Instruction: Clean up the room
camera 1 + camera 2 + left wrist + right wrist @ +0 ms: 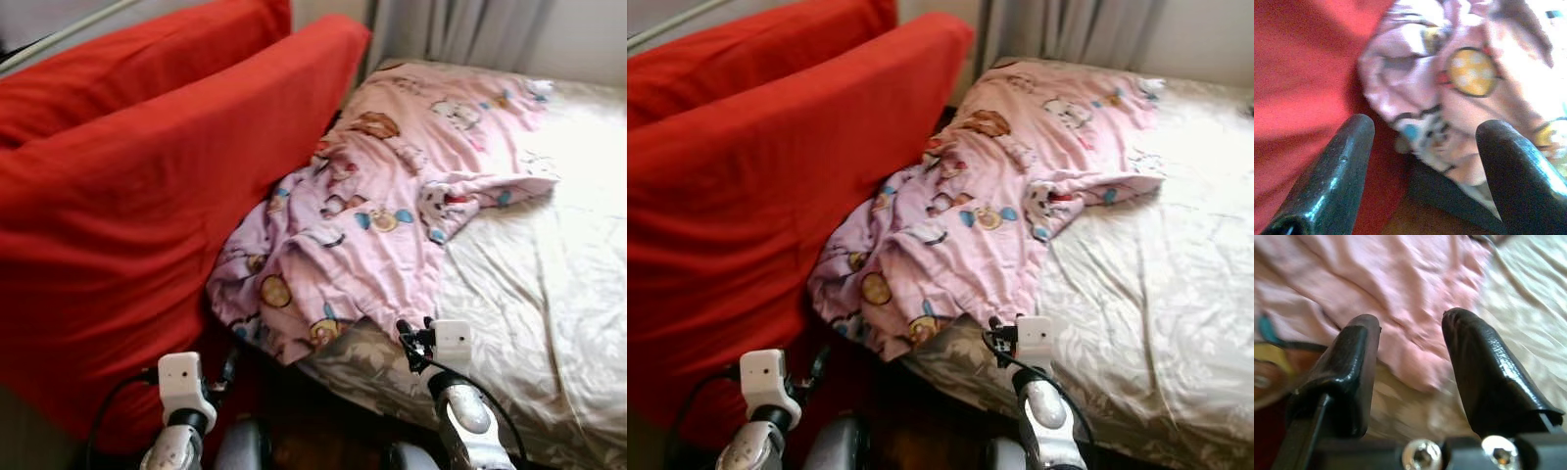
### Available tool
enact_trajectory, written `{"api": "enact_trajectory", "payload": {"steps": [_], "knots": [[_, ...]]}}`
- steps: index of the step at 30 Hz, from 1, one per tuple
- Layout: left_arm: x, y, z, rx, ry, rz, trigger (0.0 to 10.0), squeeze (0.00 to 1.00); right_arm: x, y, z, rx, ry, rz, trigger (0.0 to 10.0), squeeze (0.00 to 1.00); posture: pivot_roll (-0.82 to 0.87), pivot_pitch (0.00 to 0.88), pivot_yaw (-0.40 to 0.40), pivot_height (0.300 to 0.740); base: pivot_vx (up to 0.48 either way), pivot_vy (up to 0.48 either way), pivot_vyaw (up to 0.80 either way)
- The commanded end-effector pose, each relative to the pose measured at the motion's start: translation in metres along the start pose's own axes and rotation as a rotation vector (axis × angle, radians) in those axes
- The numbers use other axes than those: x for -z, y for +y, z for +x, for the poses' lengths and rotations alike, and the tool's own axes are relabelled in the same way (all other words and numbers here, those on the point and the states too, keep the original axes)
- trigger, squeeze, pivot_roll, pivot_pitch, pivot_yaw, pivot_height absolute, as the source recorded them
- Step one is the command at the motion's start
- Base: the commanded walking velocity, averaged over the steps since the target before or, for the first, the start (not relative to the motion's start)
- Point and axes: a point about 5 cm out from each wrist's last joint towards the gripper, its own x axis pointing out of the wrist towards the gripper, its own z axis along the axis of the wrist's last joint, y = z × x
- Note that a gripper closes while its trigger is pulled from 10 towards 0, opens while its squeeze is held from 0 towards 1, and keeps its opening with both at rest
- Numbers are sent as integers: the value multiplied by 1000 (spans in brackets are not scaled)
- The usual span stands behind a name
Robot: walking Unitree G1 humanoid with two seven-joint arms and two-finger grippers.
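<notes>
Both silver arms sit lowest and closest, at the foot of the scene. Left gripper (1420, 142) is held low beside the red upholstered sofa (147, 196), its two long black fingers (1332, 181) spread apart and released, nothing between them. Beyond those fingers, in the left wrist view, hangs the lower corner of the pink cartoon-printed fabric blanket (392, 196), with red sofa cloth on one side and a strip of dark wooden floor (1415, 220) beneath.

On the left, the sofa stands with its red back cushions rising toward the rear wall. The blanket lies crumpled and bunched, its left edge pressed against the sofa's side, its lower corner draped over the near left corner of the bed. It stretches diagonally across the bed toward the grey curtains (460, 29) behind.

Right of the blanket, the bed's pale beige satin sheet (549, 284) is exposed, wrinkled, and brightly lit at the far side.

Right gripper (1410, 347) hovers at the bed's near edge, just below the blanket's hem. Its fingers (1484, 367) are likewise parted and released, framing pink cloth and beige sheet without touching either. Dark floor shows between the two arms.
</notes>
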Motion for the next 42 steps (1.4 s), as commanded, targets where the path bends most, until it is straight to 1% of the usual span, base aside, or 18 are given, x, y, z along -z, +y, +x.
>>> {"api": "enact_trajectory", "payload": {"steps": [1,8,15,18,20,22,24,27,28,31,32,36,37,38,42], "knots": [[5,3,-3,-6,25,6,10000,0,0,1,1,3,3,6,10000,0,-19,133,3,627,262,0,0],[6,3,-4,-6,27,7,10000,0,2,1,0,1,17,11,10000,0,-18,135,2,627,266,0,0],[7,3,-5,-5,28,4,10000,0,6,3,-1,-31,38,-13,10000,0,-15,135,2,627,264,0,0],[8,3,-6,-9,28,3,10000,0,7,5,-1,-41,47,-16,10000,0,-14,138,1,627,86,0,638],[8,3,-6,-8,24,0,10000,0,8,5,-1,-44,60,-16,10000,0,-14,138,1,627,0,0,600],[8,3,-7,-6,25,0,10000,0,12,8,-1,-69,87,-6,10000,0,-11,143,1,627,0,0,0],[8,3,-8,-6,25,-1,10000,0,16,9,-2,-79,113,-17,10000,0,-9,150,2,627,0,0,0],[8,3,-9,-3,27,-1,10000,0,18,8,-1,-66,142,-34,10000,0,-8,157,3,627,0,0,0],[9,3,-10,-1,29,0,10000,0,18,8,1,-52,155,-17,10000,0,-2,165,4,627,0,0,0],[9,3,-12,0,30,1,10000,0,19,7,3,-36,186,-15,10000,0,2,177,5,627,0,0,0],[9,4,-13,0,31,2,10000,0,19,7,5,-21,201,-8,10000,1000,6,185,6,627,0,0,0],[10,4,-16,1,31,4,10000,0,19,6,7,0,219,10,10000,1000,11,192,7,627,0,0,0],[10,5,-18,0,34,6,10000,0,18,5,10,26,256,19,10000,1000,21,212,10,627,0,0,0],[10,6,-20,0,35,7,10000,0,18,5,11,36,271,22,10000,1000,22,215,10,627,0,0,0],[12,7,-26,-2,42,9,10000,0,16,4,14,52,286,35,10000,1000,41,243,13,627,0,0,0]]}}
